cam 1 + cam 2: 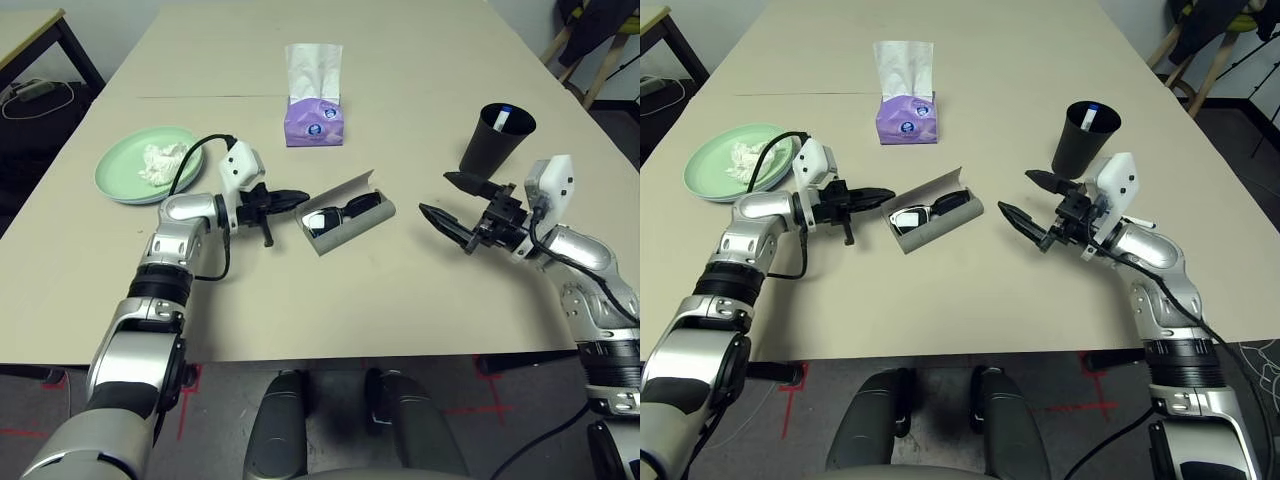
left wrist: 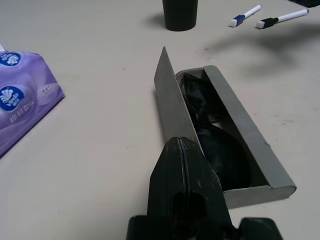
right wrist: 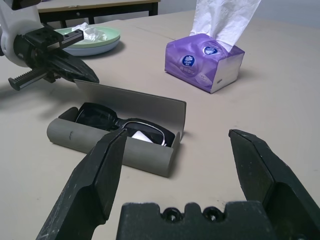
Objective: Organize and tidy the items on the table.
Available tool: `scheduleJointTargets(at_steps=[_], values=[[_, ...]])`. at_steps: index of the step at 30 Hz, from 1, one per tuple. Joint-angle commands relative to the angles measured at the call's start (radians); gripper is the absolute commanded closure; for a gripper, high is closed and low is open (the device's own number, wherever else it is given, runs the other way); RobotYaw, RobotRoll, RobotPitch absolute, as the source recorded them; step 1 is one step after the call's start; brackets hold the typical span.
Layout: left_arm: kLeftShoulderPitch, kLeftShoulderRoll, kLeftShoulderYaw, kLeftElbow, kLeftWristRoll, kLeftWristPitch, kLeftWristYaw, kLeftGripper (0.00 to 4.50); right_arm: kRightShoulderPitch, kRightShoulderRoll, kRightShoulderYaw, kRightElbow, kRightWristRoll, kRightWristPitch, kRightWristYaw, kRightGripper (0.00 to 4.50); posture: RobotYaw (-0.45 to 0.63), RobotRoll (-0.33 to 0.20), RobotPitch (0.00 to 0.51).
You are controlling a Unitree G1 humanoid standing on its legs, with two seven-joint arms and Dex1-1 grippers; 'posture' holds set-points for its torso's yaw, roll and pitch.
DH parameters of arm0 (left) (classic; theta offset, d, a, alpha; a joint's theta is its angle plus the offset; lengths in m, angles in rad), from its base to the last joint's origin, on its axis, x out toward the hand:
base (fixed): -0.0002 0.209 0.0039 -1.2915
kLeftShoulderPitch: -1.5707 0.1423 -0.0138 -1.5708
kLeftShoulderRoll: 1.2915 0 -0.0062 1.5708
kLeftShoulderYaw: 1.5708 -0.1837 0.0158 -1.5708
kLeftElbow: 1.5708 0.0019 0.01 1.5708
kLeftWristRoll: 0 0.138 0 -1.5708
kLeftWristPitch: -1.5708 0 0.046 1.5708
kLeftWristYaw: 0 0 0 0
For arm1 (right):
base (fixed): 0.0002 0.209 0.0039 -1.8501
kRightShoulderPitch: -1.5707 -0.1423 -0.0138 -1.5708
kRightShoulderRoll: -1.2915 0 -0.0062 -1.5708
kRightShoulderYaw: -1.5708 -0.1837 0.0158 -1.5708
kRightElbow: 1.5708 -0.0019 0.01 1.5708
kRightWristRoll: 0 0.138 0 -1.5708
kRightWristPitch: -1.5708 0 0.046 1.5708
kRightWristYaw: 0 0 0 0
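The grey glasses case (image 1: 350, 222) lies open mid-table, lid (image 2: 171, 102) raised, with the black sunglasses (image 2: 212, 137) inside. My left gripper (image 1: 300, 197) is shut and empty, its tip at the lid's left end; contact cannot be told. My right gripper (image 1: 435, 194) hovers open and empty to the right of the case, just in front of the black cup (image 1: 497, 140). One pen (image 1: 503, 118) stands in the cup. Two pens (image 2: 245, 15) lie on the table (image 1: 400, 290) near the cup. The crumpled tissue (image 1: 162, 162) rests on the light green plate (image 1: 125, 180) at the left.
A purple tissue box (image 1: 314, 120) stands behind the case. A light blue rim (image 3: 87, 50) shows under the green plate. A smaller table with black legs (image 1: 30, 35) is at the far left, chair legs at the far right. The table's near middle is bare.
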Motion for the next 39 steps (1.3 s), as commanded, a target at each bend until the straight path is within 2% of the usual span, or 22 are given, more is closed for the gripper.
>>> scheduleJointTargets(at_steps=[1, 9, 16, 22, 31, 35, 39], values=[[0.043, -0.012, -0.023, -0.063, -0.016, 0.033, -0.016, 4.46, -0.009, 0.010, 0.010, 0.014, -0.013, -0.009, -0.013, 0.00, 0.05, 0.000, 0.172], [0.120, -0.015, -0.038, -0.223, -0.044, 0.117, -0.011, 4.46, -0.032, 0.014, 0.014, 0.032, -0.018, -0.018, -0.005, 0.00, 0.06, 0.000, 0.174], [0.163, -0.009, -0.057, -0.292, -0.037, 0.154, 0.005, 4.46, -0.041, 0.017, 0.018, 0.034, -0.019, -0.021, -0.002, 0.00, 0.06, 0.000, 0.176], [0.187, 0.014, -0.099, -0.290, 0.020, 0.140, 0.036, 4.46, -0.045, 0.016, 0.020, 0.030, -0.019, -0.025, 0.000, 0.00, 0.06, 0.000, 0.176], [0.164, 0.052, -0.151, -0.253, 0.081, 0.135, 0.055, 4.46, -0.048, 0.008, 0.015, 0.022, -0.020, -0.027, -0.003, 0.00, 0.05, 0.000, 0.168], [0.146, 0.045, -0.121, -0.244, 0.052, 0.126, 0.065, 4.46, -0.046, 0.004, 0.014, 0.032, -0.028, -0.035, -0.004, 0.00, 0.05, 0.000, 0.165], [0.095, 0.037, -0.045, -0.239, -0.040, 0.109, 0.040, 4.46, -0.043, 0.003, 0.015, 0.033, -0.025, -0.029, 0.002, 0.00, 0.06, 0.000, 0.164]])
